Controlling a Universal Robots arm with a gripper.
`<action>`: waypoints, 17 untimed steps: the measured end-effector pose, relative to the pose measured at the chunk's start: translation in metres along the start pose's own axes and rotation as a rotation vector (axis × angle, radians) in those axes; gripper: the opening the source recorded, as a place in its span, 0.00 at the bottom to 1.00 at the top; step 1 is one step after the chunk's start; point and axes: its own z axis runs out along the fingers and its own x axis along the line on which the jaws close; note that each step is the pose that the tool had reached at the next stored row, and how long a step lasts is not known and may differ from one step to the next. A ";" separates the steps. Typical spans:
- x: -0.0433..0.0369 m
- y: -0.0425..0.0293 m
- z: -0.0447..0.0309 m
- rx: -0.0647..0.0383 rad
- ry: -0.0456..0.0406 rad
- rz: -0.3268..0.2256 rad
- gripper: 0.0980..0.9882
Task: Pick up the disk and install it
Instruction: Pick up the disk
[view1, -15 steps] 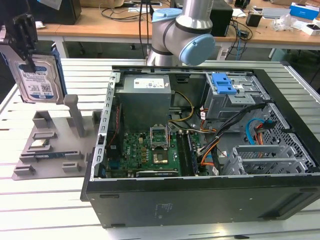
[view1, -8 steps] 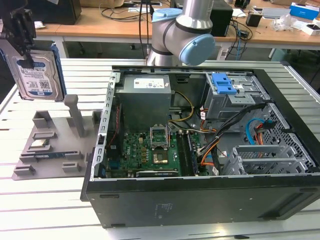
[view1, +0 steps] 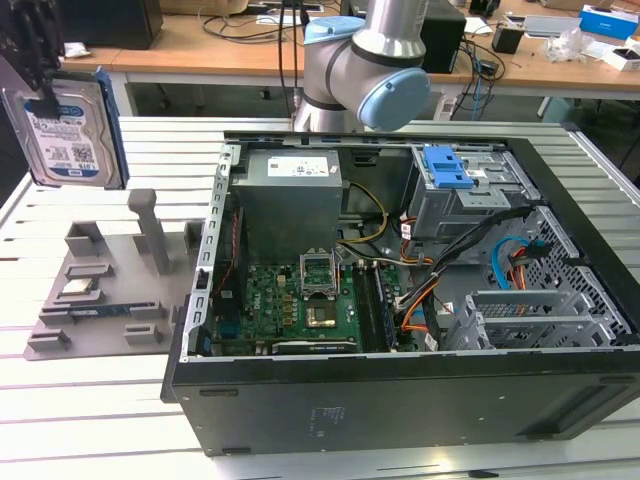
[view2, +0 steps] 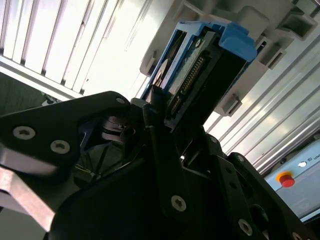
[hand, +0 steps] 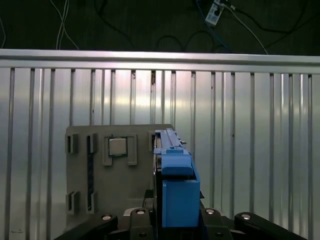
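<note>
A: Note for you: your gripper (view1: 42, 95) is clamped on the disk (view1: 68, 132). In the second wrist view the fingers (view2: 153, 112) pinch it across its thickness, with nothing slack showing.

B: Agreed. You have the disk off the table (view1: 90, 400), in the air over the far corner on the exterior view's left. Under it, on the table, sits the grey fixture tray (view1: 110, 290), with the chip (view1: 80, 290) and the memory stick (view1: 95, 312) lying in their slots.

A: Attitude: you are gripping the upper end and the drive hangs below. Its long axis is near upright with a slight tilt, and the label faces the exterior camera. The blue bracket (view1: 117, 150) runs down its edge.

B: In the first wrist view you see the disk (hand: 177, 192) edge-on, running straight out from the fingers, with the tray (hand: 125, 165) beyond it.

A: The relation that matters to you: the drive cage (view1: 460, 200) with its blue latch (view1: 447, 168) stands inside the computer case (view1: 400, 400), at the case's far corner on the exterior view's right. It is well apart from the disk.

B: Between the two lie the case wall and the power supply (view1: 290, 200). My judgement: pickup is done, and the install is not yet started.
</note>
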 end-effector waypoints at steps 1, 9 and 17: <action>-0.0002 0.0001 -0.0022 0.000 0.0000 0.000 0.30; -0.0010 0.0009 -0.0209 0.000 0.0000 0.000 0.30; -0.0015 0.0017 -0.0392 0.000 0.0000 0.000 0.30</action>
